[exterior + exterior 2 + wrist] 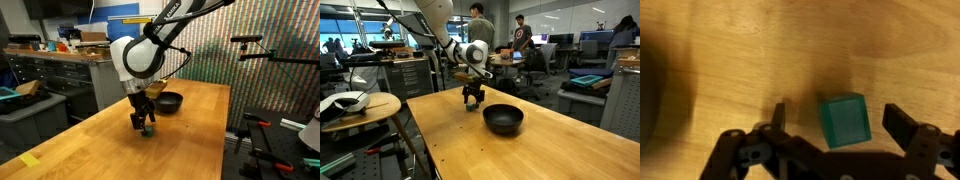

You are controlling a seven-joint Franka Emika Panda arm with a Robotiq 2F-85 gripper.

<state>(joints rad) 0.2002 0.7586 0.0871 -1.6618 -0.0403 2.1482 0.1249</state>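
The pincer (837,116) stands wide, straddling a green block (845,121) on the wooden counter (720,50), low and centre-right in the wrist view. This looks like the lining-up step. Gripping calls for closing squarely on the block's slightly turned sides.

My wrist camera looks down past my gripper (837,115), close over the table (740,50), while 2 exterior cameras farther off share table and bowl (170,101).
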